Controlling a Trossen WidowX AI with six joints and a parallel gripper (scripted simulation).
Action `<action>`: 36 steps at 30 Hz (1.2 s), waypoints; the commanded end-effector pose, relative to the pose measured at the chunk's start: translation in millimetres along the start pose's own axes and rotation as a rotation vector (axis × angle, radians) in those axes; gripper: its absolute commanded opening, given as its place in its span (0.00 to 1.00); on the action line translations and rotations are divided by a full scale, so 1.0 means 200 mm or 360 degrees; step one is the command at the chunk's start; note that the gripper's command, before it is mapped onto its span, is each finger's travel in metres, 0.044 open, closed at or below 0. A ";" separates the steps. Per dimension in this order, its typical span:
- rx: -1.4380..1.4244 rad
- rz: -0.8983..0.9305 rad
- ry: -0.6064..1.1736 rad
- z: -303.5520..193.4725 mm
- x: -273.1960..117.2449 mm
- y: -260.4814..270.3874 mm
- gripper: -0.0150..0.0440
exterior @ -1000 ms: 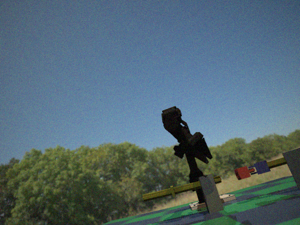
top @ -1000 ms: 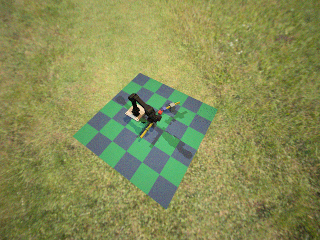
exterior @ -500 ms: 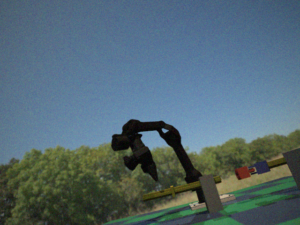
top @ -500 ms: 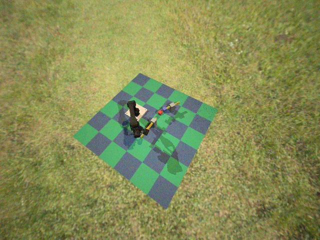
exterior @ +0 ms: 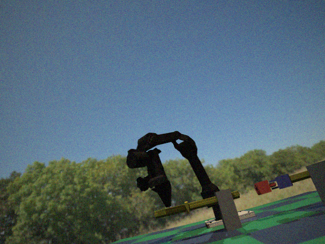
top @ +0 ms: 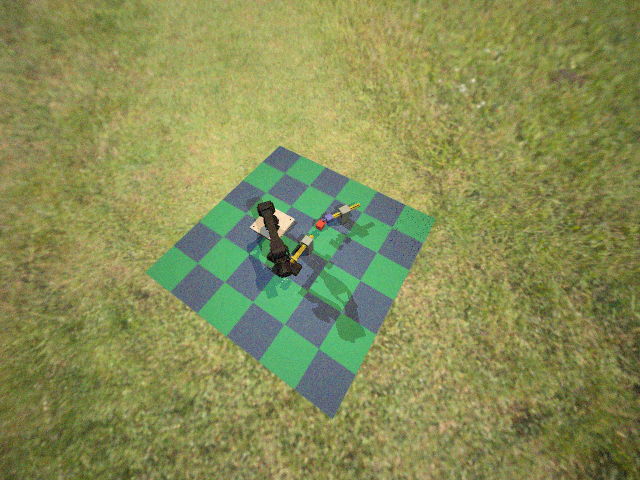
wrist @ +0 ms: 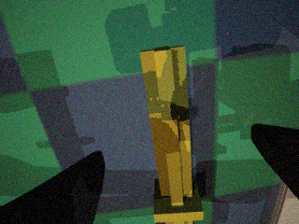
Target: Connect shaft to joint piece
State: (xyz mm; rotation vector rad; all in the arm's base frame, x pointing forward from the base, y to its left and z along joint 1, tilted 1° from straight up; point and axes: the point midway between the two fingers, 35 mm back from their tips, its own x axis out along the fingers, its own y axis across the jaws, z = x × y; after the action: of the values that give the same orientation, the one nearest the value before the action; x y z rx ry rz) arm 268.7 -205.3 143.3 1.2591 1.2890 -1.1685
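My gripper is open and empty, above the outer part of the second shaft. In the wrist view this yellow shaft lies between the spread fingers. It runs through the second block and carries a raised collar. The red joint piece hangs free, hinged to the blue yoke on the first shaft. A gap separates it from the second shaft's inner end. Its opening cannot be made out.
The first block carries the first shaft. The arm's pale base plate is beside the second block. Everything stands on a green and blue checkered mat, with grass around it.
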 end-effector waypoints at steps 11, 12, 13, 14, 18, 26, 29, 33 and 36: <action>0.0064 -0.0135 -0.0190 0.00 0.12 0.02 1.00; 0.0064 -0.0136 -0.0190 0.00 0.12 0.02 1.00; 0.0064 -0.0136 -0.0190 0.00 0.13 0.02 1.00; 0.0064 -0.0136 -0.0190 0.01 0.14 0.02 1.00; 0.0064 -0.0136 -0.0190 0.01 0.17 0.02 1.00; 0.0064 -0.0136 -0.0189 0.02 0.24 0.01 1.00; 0.0064 -0.0136 -0.0189 0.02 0.25 0.01 1.00; 0.0064 -0.0136 -0.0189 0.02 0.25 0.01 0.82; 0.0064 -0.0136 -0.0189 0.02 0.25 0.01 0.69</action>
State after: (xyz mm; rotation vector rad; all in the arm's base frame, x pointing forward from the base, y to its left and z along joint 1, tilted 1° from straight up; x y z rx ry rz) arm 269.9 -203.6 93.7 1.1583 1.2488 -1.3130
